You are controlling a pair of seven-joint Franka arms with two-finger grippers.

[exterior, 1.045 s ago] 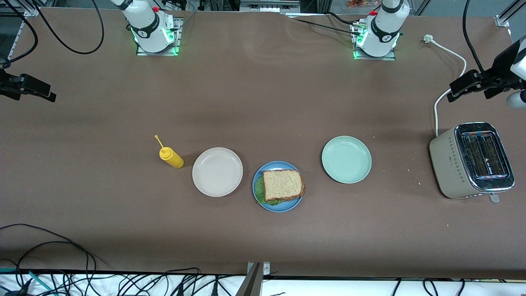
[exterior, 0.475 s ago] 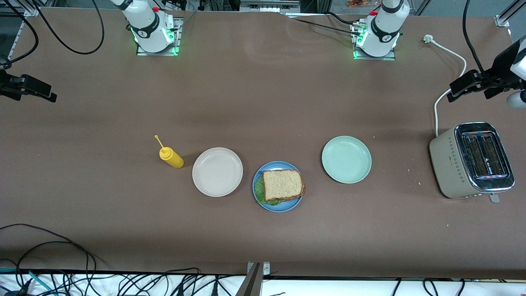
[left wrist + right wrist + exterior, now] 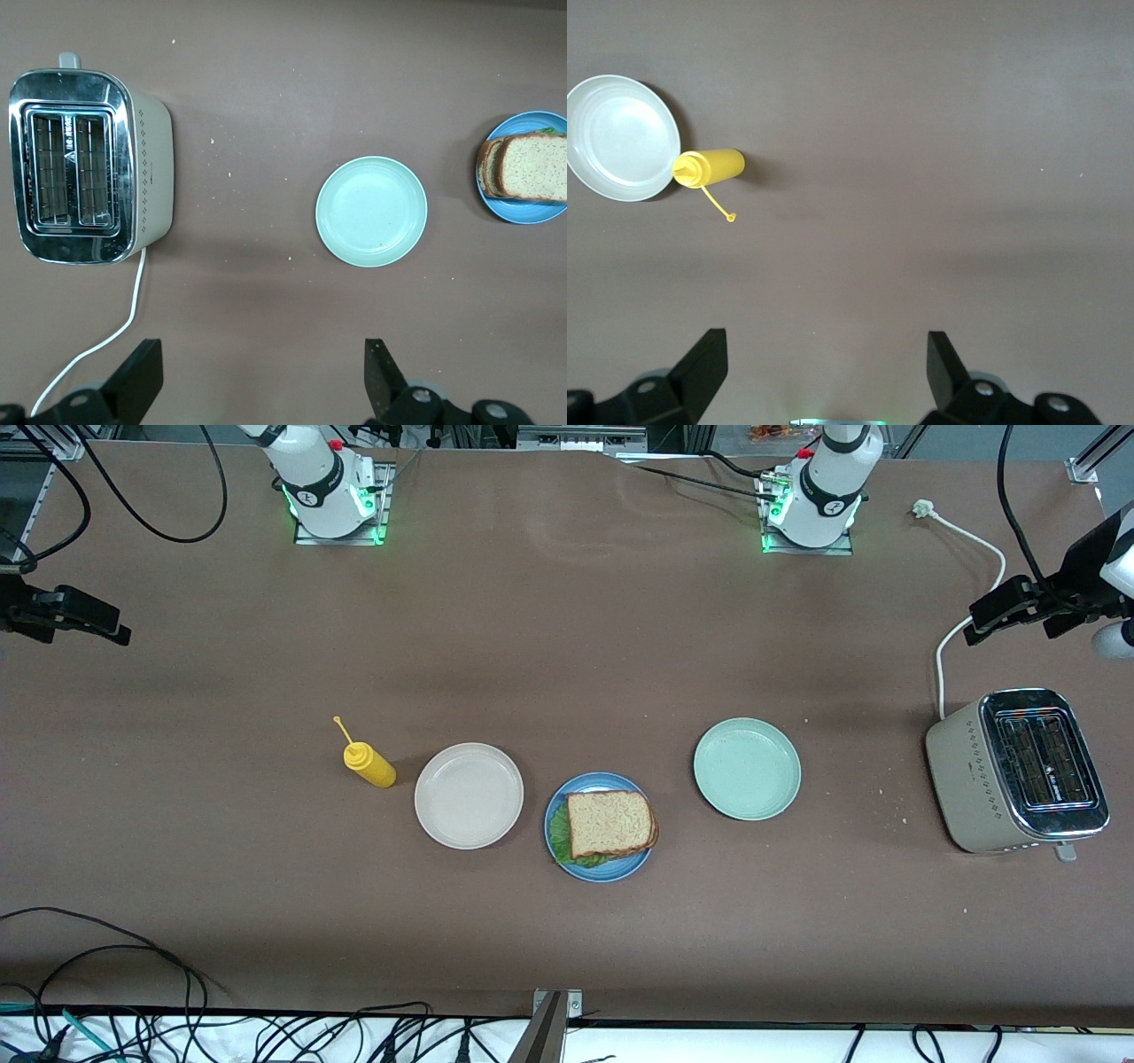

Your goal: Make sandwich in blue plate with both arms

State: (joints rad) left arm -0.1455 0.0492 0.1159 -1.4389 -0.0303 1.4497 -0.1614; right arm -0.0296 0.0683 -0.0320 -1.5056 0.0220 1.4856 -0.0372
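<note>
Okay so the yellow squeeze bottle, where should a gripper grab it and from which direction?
Probably across the yellow squeeze bottle's round body, coming from above. It seems to stand upright with its thin nozzle toward the robots, so the wide body is the easy part to span.

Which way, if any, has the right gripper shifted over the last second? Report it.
Yes. The right gripper has crept slightly toward the right arm's base, away from the table's end; its fingers are open. The sandwich rests on the blue plate.
</note>
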